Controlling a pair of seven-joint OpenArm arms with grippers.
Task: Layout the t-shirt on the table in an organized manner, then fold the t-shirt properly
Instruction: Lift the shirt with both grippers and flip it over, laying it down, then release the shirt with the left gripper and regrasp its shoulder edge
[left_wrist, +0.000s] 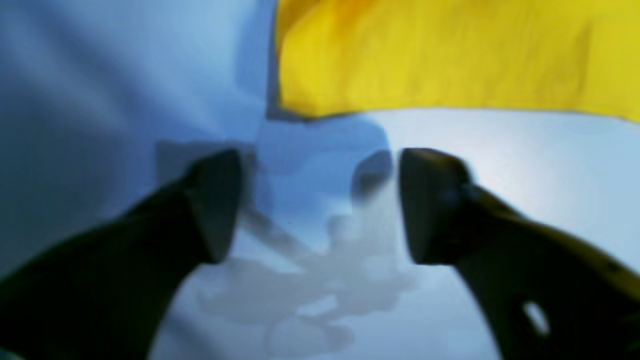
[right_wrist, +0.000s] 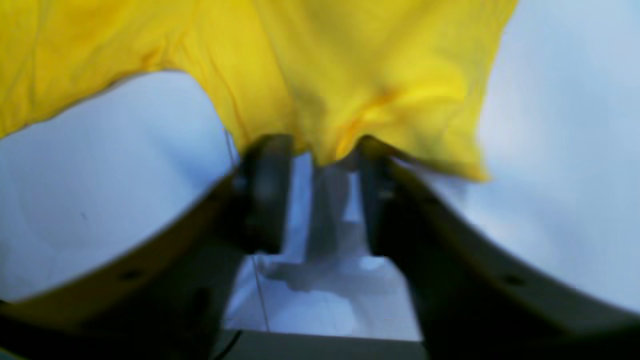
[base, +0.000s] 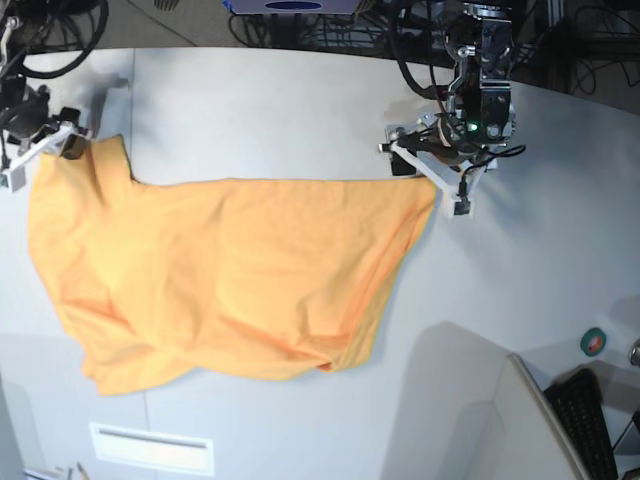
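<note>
The table (base: 300, 90) is carrying the shirt (base: 220, 280), which is lying spread and rumpled across its left and middle. A round green object (base: 594, 341) is sitting near its right edge.

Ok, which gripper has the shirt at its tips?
The right gripper: the shirt edge sits between its tips. The left gripper frames only table.

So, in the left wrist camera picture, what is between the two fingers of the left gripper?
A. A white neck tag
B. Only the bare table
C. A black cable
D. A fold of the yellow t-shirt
B: the left gripper has its fingers spread apart with only the pale table showing between them, while the edge of the t-shirt lies beyond the tips, not touching them.
</note>
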